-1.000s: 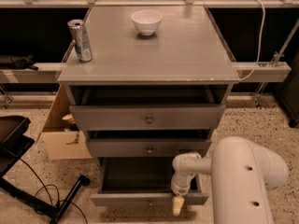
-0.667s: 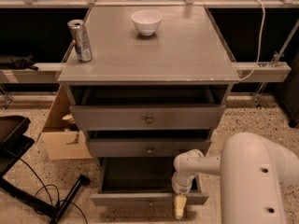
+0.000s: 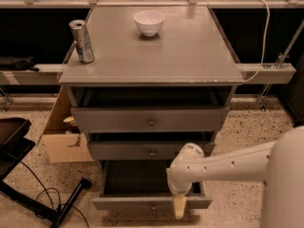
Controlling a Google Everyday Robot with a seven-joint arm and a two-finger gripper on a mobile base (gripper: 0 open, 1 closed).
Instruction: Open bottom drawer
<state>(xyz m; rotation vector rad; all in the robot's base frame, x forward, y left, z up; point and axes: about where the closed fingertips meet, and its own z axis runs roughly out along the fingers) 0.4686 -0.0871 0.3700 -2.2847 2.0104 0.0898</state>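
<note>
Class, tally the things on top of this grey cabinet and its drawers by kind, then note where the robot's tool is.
Drawers: 3 (top drawer, middle drawer, bottom drawer)
Can: 1
Bowl: 1
Total: 5
The tool hangs at the bottom drawer's front edge, right of centre.

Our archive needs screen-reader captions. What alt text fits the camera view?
The white robot's gripper hangs at the front edge of the shallow grey bottom drawer, which stands pulled out of a grey three-drawer cabinet. A white bowl and a silver drinks can stand on top.
</note>
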